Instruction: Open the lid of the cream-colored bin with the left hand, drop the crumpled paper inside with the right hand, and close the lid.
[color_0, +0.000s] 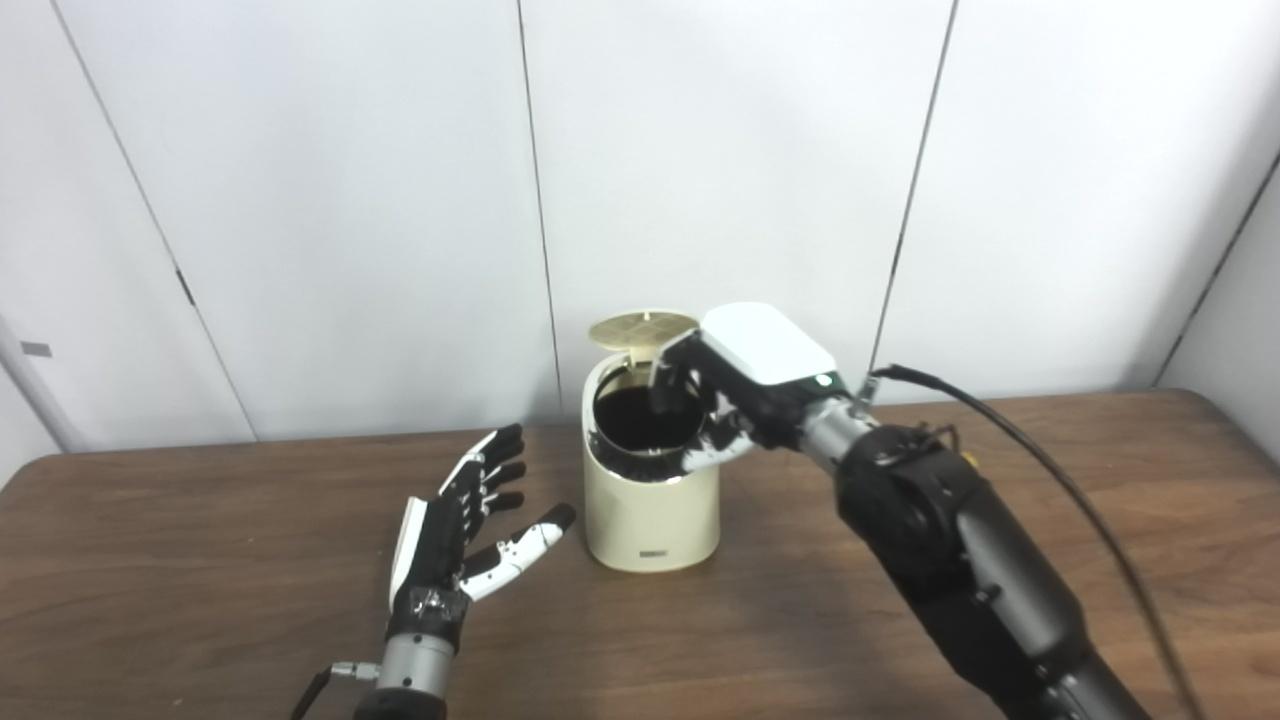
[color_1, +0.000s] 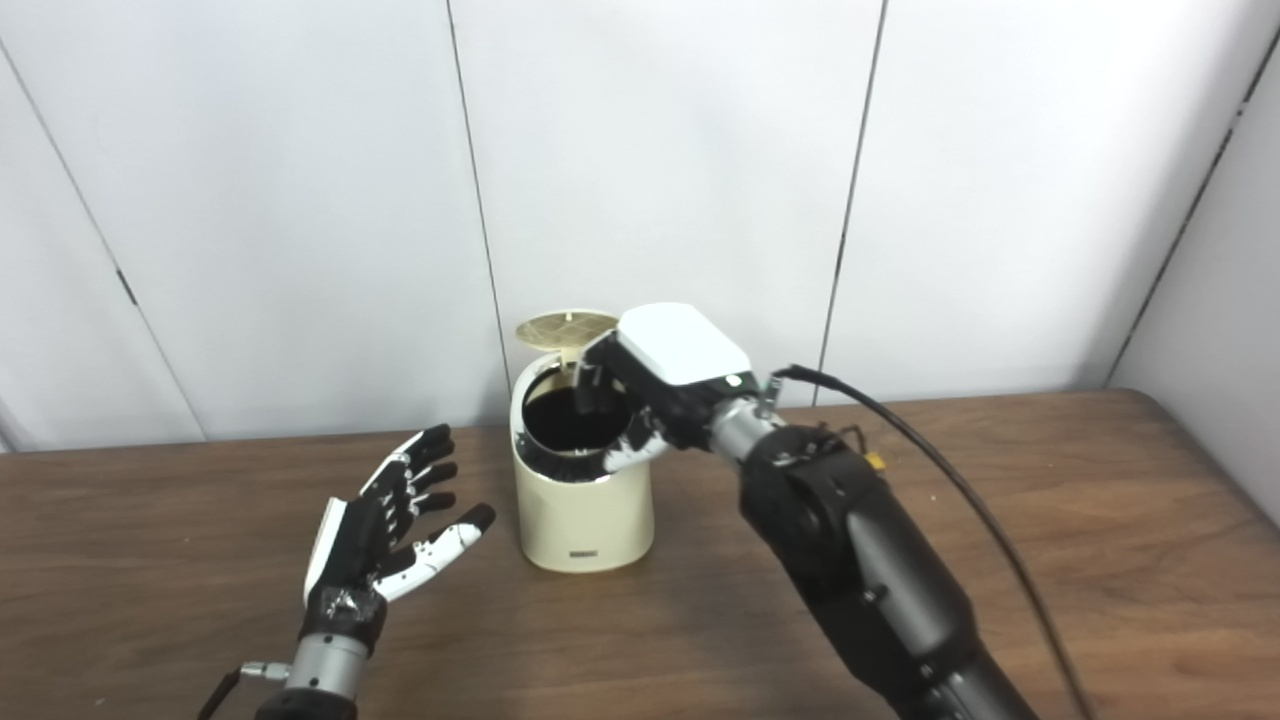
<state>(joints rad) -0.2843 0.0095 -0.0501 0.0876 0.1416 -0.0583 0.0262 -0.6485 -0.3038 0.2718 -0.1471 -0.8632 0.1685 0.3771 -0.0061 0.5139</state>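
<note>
while its fingers (color_0: 668, 385) curl down over the dark mouth of the cream-colored bin (color_0: 650, 500), the right hand (color_0: 745, 385) hovers directly above the opening; whether the crumpled paper sits within them cannot be told, as none shows. the lid (color_0: 641, 330) stands tipped up at the bin's 12 o'clock. at the bin's 9 o'clock, the left hand (color_0: 465, 530) waits over the worktop (color_0: 200, 540), empty and splayed, the farther one from the lid.
</note>
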